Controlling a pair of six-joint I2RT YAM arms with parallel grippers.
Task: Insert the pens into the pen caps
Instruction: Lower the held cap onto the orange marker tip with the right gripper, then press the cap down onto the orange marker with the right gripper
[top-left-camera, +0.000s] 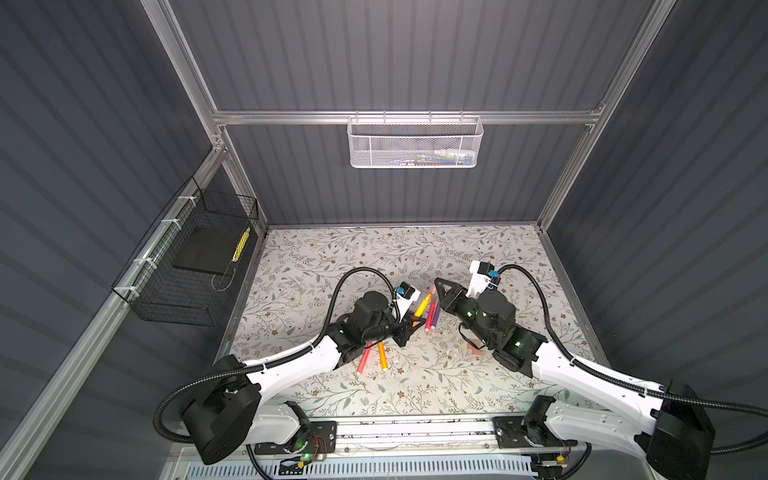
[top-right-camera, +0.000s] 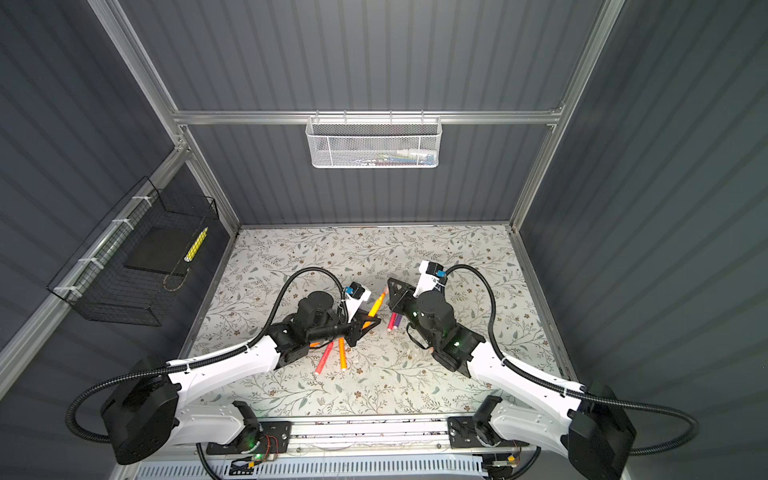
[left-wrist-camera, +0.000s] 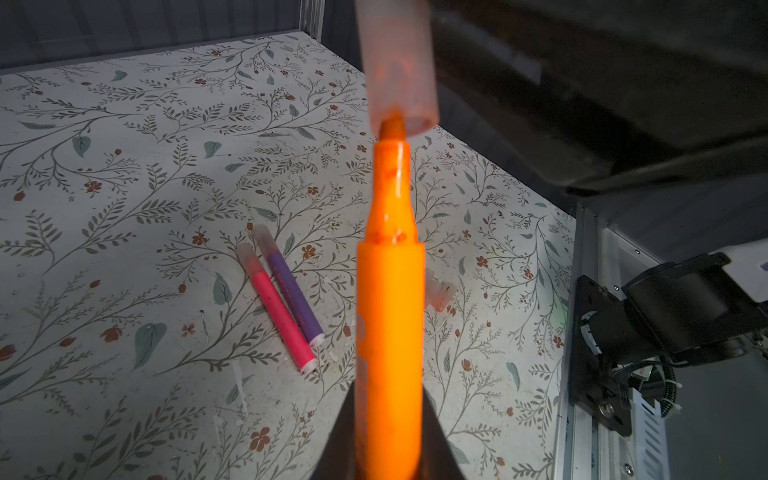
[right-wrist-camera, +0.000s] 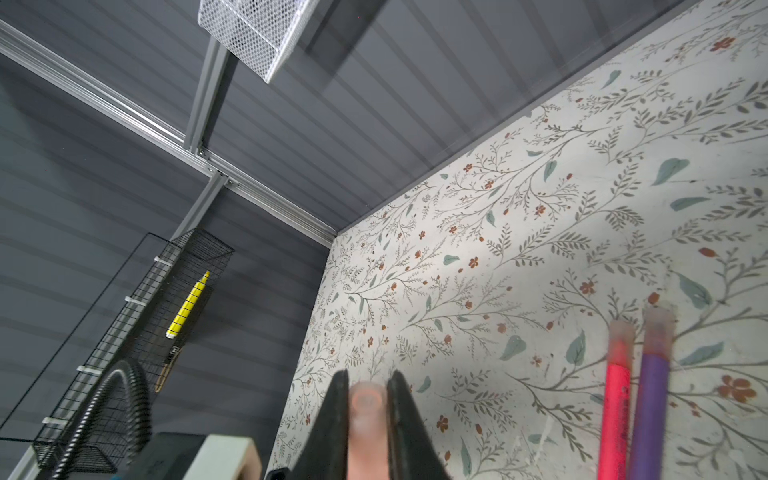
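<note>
My left gripper (left-wrist-camera: 388, 419) is shut on an orange pen (left-wrist-camera: 390, 311), lifted over the mat's middle. The pen's bare tip sits just inside the mouth of a translucent pinkish pen cap (left-wrist-camera: 397, 62). My right gripper (right-wrist-camera: 368, 399) is shut on that pen cap (right-wrist-camera: 365, 415). In both top views the two grippers (top-left-camera: 411, 322) (top-left-camera: 436, 287) are close together but do not touch. Beside them lie a pink pen (left-wrist-camera: 280, 311) and a purple pen (left-wrist-camera: 295, 297), each with a cap on. A red pen (top-left-camera: 365, 359) and another orange pen (top-left-camera: 382, 356) lie under the left arm. Two loose caps rest on the mat.
A white mesh basket (top-left-camera: 415, 143) hangs on the back wall. On the left wall a black wire basket (top-left-camera: 187, 266) holds a yellow marker (top-left-camera: 241, 244). The floral mat (top-left-camera: 415, 390) ends at a metal rail (top-left-camera: 415, 432) in front.
</note>
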